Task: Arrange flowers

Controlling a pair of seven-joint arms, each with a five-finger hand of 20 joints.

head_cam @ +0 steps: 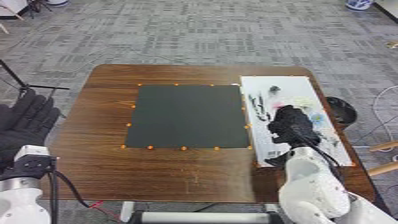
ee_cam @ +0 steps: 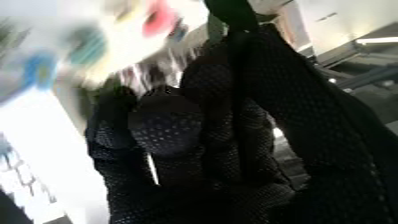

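The flowers [ee_cam: 160, 18] look light and crushable; pinch them low. The left robot hand [head_cam: 27, 119] is wide; the right robot hand [head_cam: 291, 124] is nearly closed.

Below me I see a brown wooden table [head_cam: 89, 125] with rounded far corners, standing on a grey floor [head_cam: 204, 30] patterned in broken, streaky blocks. Just off the table's edge, at my 3 o'clock, sits a dark round container [head_cam: 350, 118]. A pale cable [head_cam: 377, 102] curves beyond it, and light wooden legs [head_cam: 385, 146] poke in at 4 o'clock. At 9 o'clock I have a thin black stand [head_cam: 12, 74]. Far off at 1 o'clock stands a blue-and-white pot [head_cam: 359, 4]; towards 11 o'clock, dark slim legs [head_cam: 35, 6] meet the floor. My right wrist view catches a bright strip of light [ee_cam: 378, 40].
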